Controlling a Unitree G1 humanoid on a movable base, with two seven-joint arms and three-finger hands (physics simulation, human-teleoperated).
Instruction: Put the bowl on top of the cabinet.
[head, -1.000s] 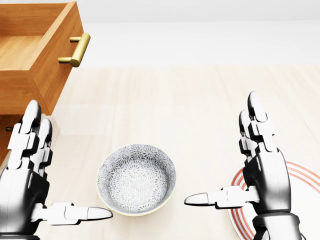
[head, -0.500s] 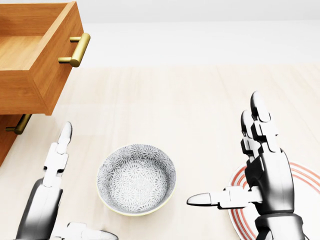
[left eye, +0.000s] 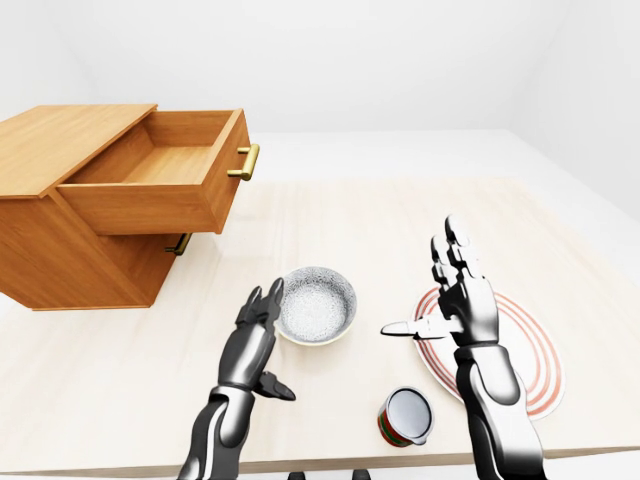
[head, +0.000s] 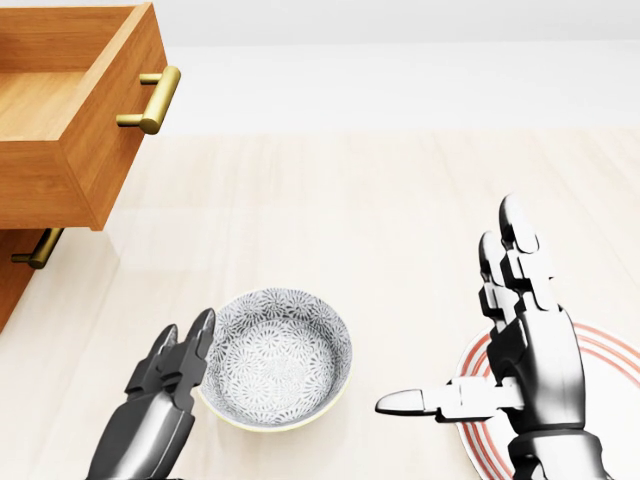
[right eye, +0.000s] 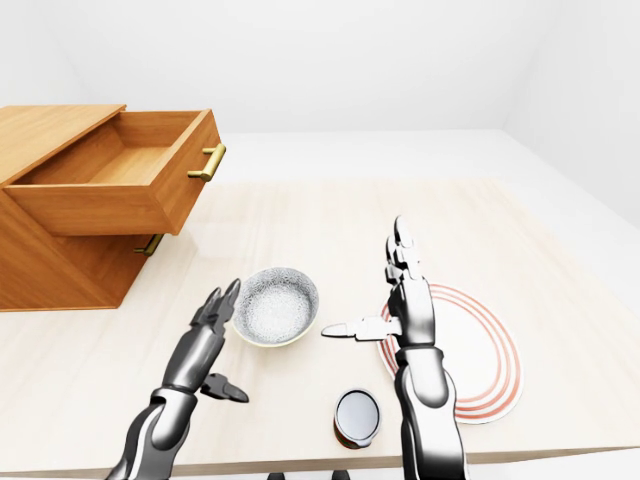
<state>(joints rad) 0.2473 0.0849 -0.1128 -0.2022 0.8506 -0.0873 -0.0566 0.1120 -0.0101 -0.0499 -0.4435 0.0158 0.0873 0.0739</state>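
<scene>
Moved in since the earlier frames: left hand (head: 165, 385), then well left of the bowl and upright, now tilted in with fingertips (head: 203, 325) right at the bowl's (head: 273, 357) left rim; contact not certain. Fingers held straight and close together, thumb out to the side, nothing gripped. Right hand (head: 500, 350) nearly unchanged, spread wide, fingers up, thumb pointing at the bowl but apart from it, hovering over the striped plate's (left eye: 535, 345) left edge. Bowl itself unmoved, on the tabletop (left eye: 330, 215) near the bottom of the head view, between both hands, empty, patterned inside. Reads as the approach to a two-handed pickup just started from the left side; right side not closed in yet, no lift begun. Cabinet (left eye: 60, 150) at far left in the eye views, well apart from the bowl, flat top bare. Top drawer (left eye: 160, 185) pulled out, brass handle (left eye: 245, 162) sticking toward the middle; sits between bowl and cabinet top, so likely needs carrying up and over it. Small cup (left eye: 405, 415) near the bottom edge, below the bowl and beside the right forearm, possible bump risk if the right arm drops.
</scene>
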